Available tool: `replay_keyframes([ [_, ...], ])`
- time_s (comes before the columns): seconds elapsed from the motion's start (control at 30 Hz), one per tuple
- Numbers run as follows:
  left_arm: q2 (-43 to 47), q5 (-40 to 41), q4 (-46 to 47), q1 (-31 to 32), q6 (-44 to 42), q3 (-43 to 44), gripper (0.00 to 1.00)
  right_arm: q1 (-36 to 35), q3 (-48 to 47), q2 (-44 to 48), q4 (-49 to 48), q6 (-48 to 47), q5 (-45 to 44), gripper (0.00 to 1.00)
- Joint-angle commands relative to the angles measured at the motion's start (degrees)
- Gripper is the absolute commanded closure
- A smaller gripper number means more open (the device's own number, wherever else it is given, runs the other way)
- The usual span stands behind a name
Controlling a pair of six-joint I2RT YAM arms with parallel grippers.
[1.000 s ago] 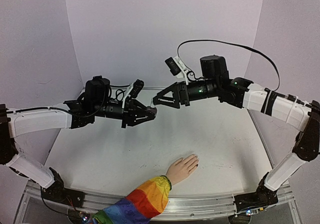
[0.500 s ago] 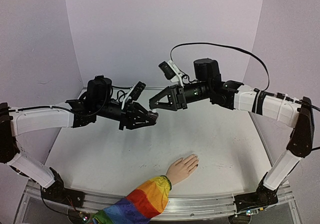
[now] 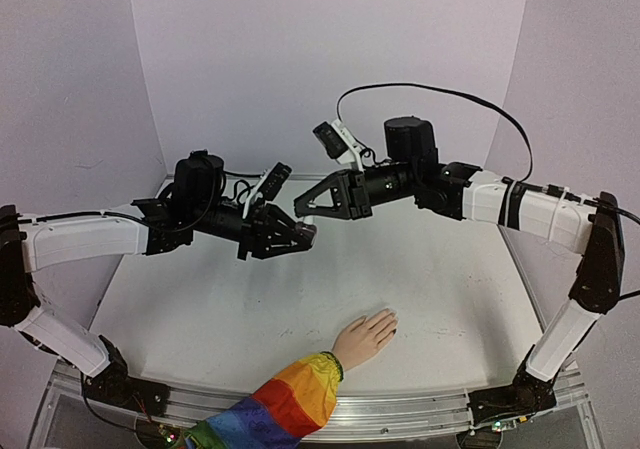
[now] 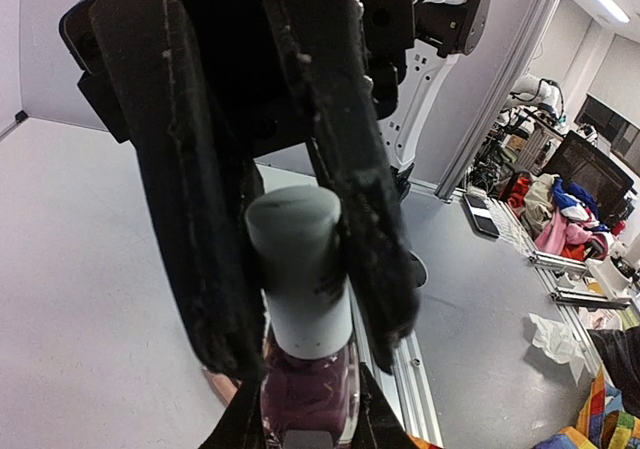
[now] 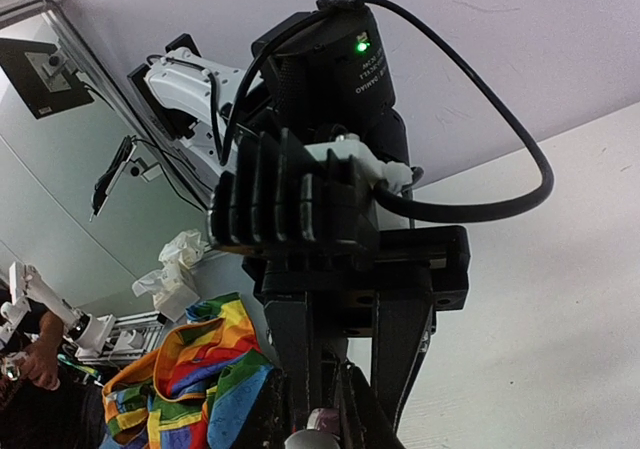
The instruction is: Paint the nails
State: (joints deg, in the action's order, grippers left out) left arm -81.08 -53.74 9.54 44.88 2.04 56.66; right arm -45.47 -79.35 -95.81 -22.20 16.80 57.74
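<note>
The mannequin hand lies palm down near the table's front edge, in a rainbow sleeve. Its nails are tiny, and one fingertip shows a dark spot. Well above and behind it, my left gripper is shut on a small polish bottle of dark purple with a grey cap. My right gripper meets it from the right, and its black fingers are closed on both sides of the cap. In the right wrist view the cap sits between the right gripper.
Both arms reach to the middle above the white table, with purple walls behind. A metal rail runs along the front edge. The right arm's black cable loops overhead.
My right gripper moved left to the left gripper and closed from wide open onto the bottle's cap. The left gripper and the mannequin hand stayed put.
</note>
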Motion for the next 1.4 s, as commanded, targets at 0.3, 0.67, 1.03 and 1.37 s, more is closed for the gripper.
replay_keyframes([
  [0.3, 4.9, 24.1, 3.1, -1.2, -0.2, -0.5, 1.0, -1.9, 1.0, -1.6, -3.8, 0.7, -7.6, 1.0],
  [0.67, 10.2, 42.2, 3.2, -1.2, -4.0, -3.5, 1.0, -21.9, -9.6, -11.6, 9.5, 20.9, -71.2, 1.0],
  [1.03, 10.2, 40.8, 3.1, -1.1, -4.1, -3.4, 1.0, -23.4, -13.0, -10.3, 10.2, 19.2, -75.8, 0.95],
  [1.37, 8.3, 37.4, 3.1, -1.1, -3.9, -2.8, 1.0, -15.6, -7.3, 2.9, 9.4, 5.6, -62.2, 0.3],
])
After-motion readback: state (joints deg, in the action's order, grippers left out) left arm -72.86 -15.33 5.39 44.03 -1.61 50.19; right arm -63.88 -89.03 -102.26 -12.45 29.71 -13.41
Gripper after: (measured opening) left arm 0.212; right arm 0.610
